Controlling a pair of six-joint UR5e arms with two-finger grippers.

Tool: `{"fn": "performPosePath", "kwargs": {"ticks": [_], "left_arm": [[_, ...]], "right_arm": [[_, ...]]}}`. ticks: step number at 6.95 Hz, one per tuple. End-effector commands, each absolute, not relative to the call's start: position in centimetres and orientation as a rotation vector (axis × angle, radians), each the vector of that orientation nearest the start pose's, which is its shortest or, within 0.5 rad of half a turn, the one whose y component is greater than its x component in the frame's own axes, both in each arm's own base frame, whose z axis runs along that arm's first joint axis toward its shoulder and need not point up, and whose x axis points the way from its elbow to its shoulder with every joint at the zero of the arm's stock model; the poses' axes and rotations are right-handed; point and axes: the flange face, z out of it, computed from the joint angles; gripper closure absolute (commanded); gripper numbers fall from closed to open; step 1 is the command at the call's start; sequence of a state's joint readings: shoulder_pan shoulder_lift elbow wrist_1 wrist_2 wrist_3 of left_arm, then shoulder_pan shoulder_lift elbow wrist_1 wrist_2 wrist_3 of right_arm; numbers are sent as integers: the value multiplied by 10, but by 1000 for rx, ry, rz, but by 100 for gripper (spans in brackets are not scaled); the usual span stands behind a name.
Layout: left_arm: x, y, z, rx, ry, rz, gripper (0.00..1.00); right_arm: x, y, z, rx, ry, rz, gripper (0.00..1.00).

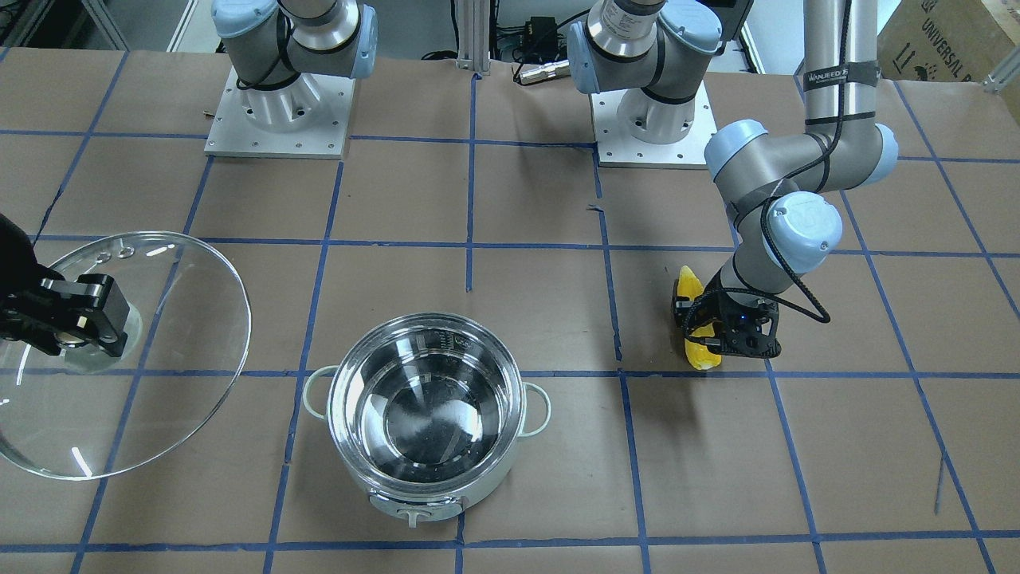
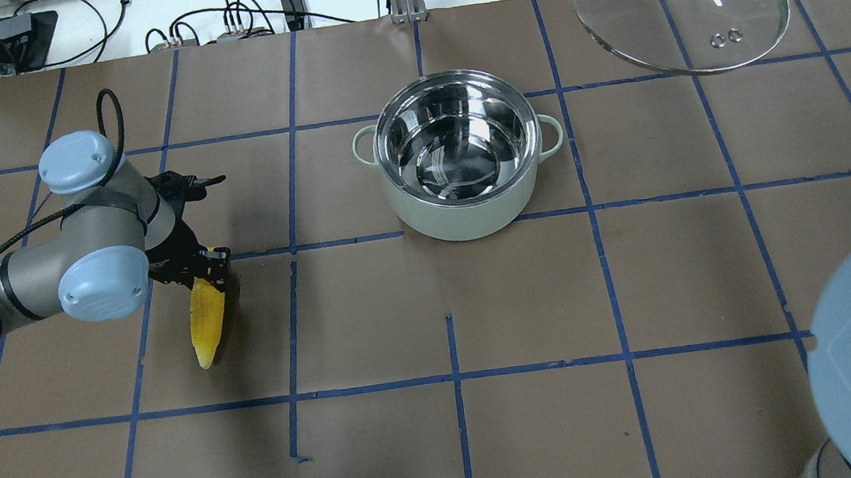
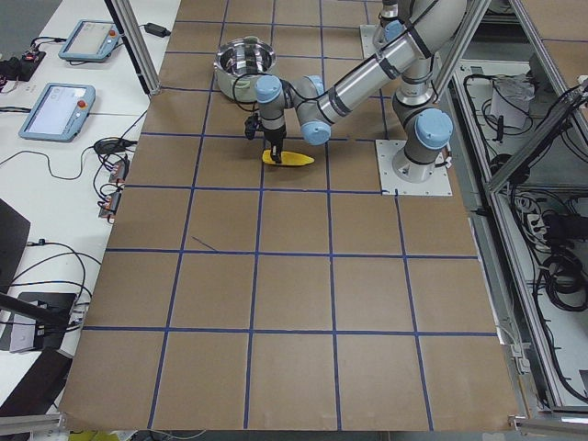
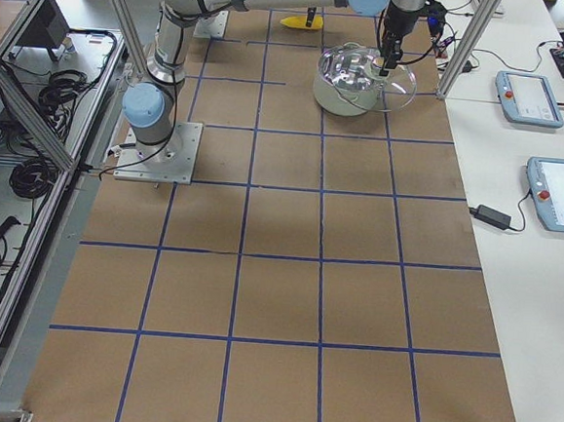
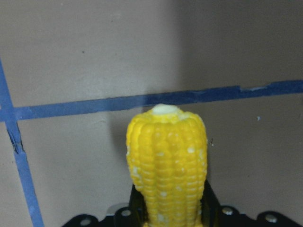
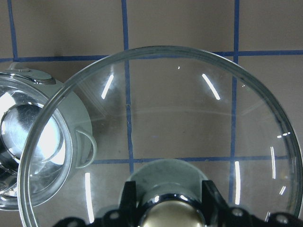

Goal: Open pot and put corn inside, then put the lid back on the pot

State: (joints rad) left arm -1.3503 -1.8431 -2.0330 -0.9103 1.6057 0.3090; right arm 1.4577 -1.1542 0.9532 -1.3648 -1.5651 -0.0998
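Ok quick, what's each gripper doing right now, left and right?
Left gripper: fingers closing on the corn.
Right gripper: fingers closed on the knob of the lid, held away from the pot.

The pot (image 2: 454, 213) stands uncovered in the middle of the table (image 2: 633, 289); the corn (image 2: 207, 322), between the left gripper's (image 1: 705, 335) fingers, is well to the robot's left of it; the lid (image 2: 685, 19), held by the right gripper (image 6: 168, 208), hangs to its right.
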Motion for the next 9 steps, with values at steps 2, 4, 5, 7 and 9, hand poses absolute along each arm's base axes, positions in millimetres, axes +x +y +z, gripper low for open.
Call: {"fn": "performPosePath", "kwargs": {"ticks": [2,4,5,7,9], "left_arm": [[-64,-572,297,181,3141,130,74],[-143,-617,362,125,3213,73,73],[-184,-632,389,67,3265,-8,73],[-287,-641,420,104,3282,-102,73],[-339,-648,377,212,3259,-37,73]], "right_arm": [[59,-669,525,19,3136,14,91],[59,-669,524,19,3136,18,91],[59,-669,524,19,3136,18,91],[60,-669,524,17,3137,19,91],[60,-669,523,14,3137,21,91]]}}
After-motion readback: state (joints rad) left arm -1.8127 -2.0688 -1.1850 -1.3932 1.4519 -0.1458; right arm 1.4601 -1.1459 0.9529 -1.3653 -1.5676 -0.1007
